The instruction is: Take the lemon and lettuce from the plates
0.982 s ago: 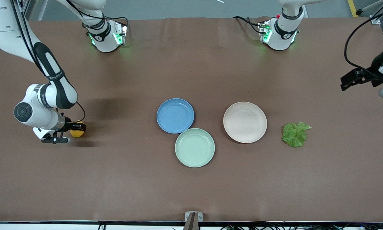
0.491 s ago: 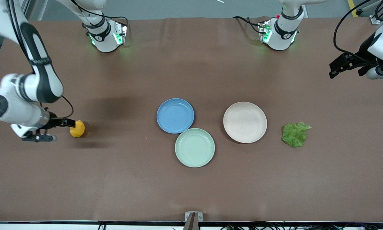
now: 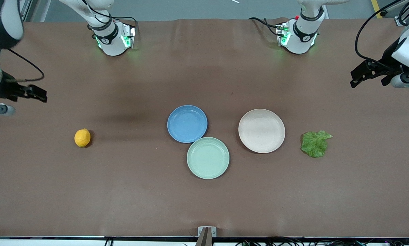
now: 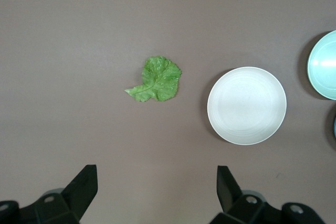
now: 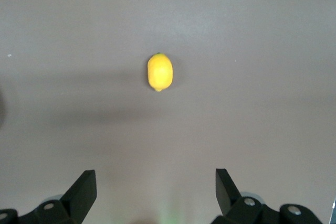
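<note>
The lemon [image 3: 82, 137] lies on the bare table toward the right arm's end; it also shows in the right wrist view [image 5: 159, 72]. The lettuce [image 3: 315, 143] lies flat on the table beside the beige plate [image 3: 261, 130], toward the left arm's end; both show in the left wrist view, the lettuce [image 4: 156, 80] and the beige plate [image 4: 247, 105]. The blue plate [image 3: 187, 123] is empty. My right gripper [image 3: 37, 94] is open and empty, raised over the table's edge at its end. My left gripper [image 3: 360, 74] is open and empty, raised over its end.
A pale mint-green plate [image 3: 208, 157] touches the blue plate, nearer to the front camera; its rim shows in the left wrist view [image 4: 324, 65]. The two arm bases stand along the table's edge farthest from the front camera.
My right gripper let go of the lemon, lifted and drew back toward its end of the table. The lemon stays on the table. My left gripper stayed at the same height and moved little.
</note>
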Robot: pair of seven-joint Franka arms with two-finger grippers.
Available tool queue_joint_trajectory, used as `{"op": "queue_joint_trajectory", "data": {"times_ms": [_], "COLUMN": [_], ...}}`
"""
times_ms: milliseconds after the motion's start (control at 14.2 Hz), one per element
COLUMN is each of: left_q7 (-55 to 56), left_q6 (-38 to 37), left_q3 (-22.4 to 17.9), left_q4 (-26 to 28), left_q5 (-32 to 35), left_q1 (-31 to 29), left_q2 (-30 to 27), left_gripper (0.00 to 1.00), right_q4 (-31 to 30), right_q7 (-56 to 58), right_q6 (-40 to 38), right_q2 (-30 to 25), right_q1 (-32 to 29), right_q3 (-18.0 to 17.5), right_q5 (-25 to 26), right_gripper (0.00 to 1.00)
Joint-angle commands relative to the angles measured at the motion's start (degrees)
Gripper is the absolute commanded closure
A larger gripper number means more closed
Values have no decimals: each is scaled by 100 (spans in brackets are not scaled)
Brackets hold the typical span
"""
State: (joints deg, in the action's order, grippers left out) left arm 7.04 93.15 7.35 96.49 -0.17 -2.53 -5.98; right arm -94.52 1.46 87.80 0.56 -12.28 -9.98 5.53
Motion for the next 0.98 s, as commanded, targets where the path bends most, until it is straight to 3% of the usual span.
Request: {"op": "queue_joint_trajectory", "data": {"times_ms": [0, 421, 912], "left_q7": [-98, -45, -63], "left_q6": [-52, -139, -289], "left_q3": [-32, -67, -58], "left_q4": [-166, -280, -289], "left_q5": [-36, -27, -27], "left_q1": [-28, -28, -28], "left_q2": [79, 105, 97], "left_gripper": [0, 0, 0], "right_q4": [495, 268, 285], "right_q7": [-32, -49, -40], "right_q6": [-430, -545, -597], "right_q2": [85, -337, -469], "right_q1": [-11, 86, 86], "right_q3": [-22, -22, -22], "right_q5": [-315, -702, -703], "right_gripper": [0, 0, 0]}}
